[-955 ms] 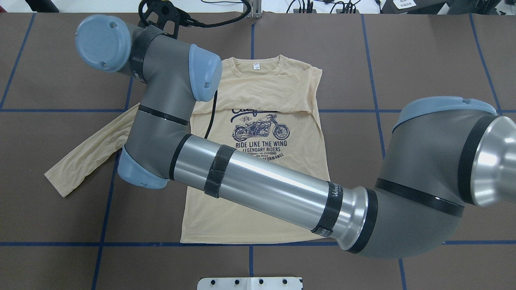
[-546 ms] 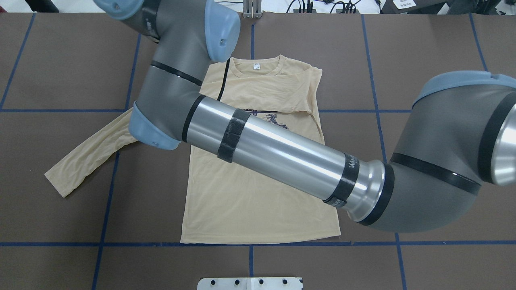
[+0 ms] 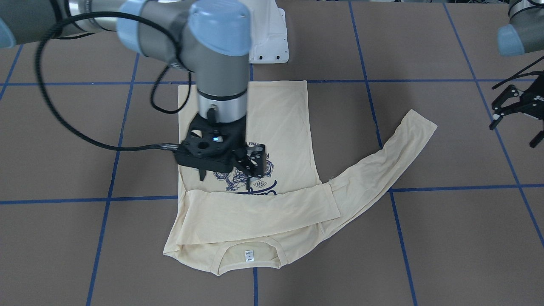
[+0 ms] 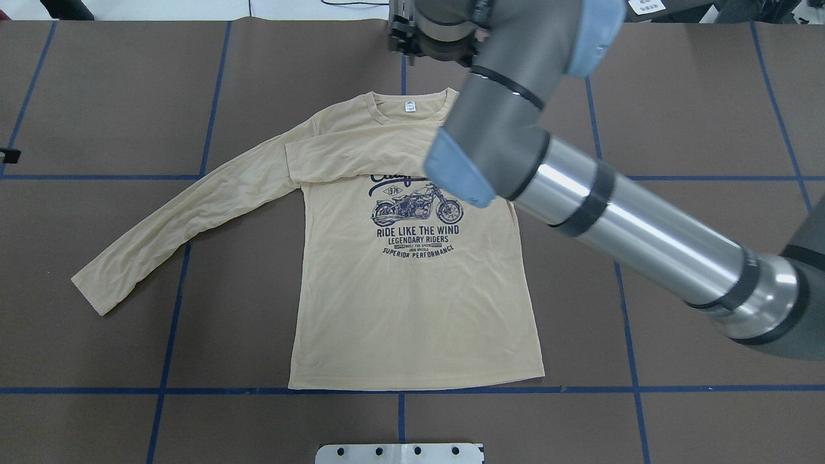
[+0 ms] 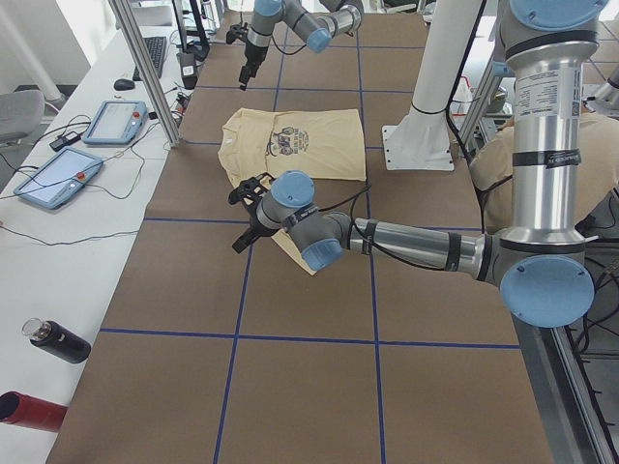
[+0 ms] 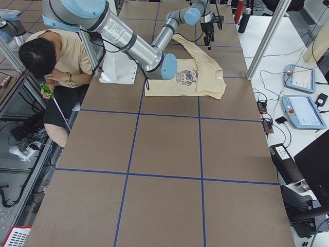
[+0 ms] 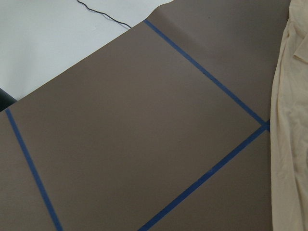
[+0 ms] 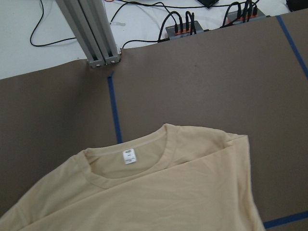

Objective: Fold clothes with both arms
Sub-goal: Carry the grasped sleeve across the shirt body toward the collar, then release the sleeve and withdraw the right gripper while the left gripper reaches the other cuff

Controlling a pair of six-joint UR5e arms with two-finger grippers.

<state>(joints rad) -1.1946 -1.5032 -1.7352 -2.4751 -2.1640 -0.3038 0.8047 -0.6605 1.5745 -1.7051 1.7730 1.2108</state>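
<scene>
Hovering right gripper (image 3: 225,173), splayed empty, over centre shirt (image 3: 280,110); poising left gripper (image 3: 516,127), splayed, far right for the unfolded sleeve (image 3: 382,161).

My table (image 4: 97,90), brown and gridded with blue tape (image 4: 193,390), carries the cream T-shirt (image 4: 412,309) flat at frame centre, one sleeve stretched left; my white base plate (image 4: 399,453) sits bottom centre.

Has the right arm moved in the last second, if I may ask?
Yes. In the overhead view the right arm swung rightward: its wrist went from left of the neck label to right of it.
</scene>
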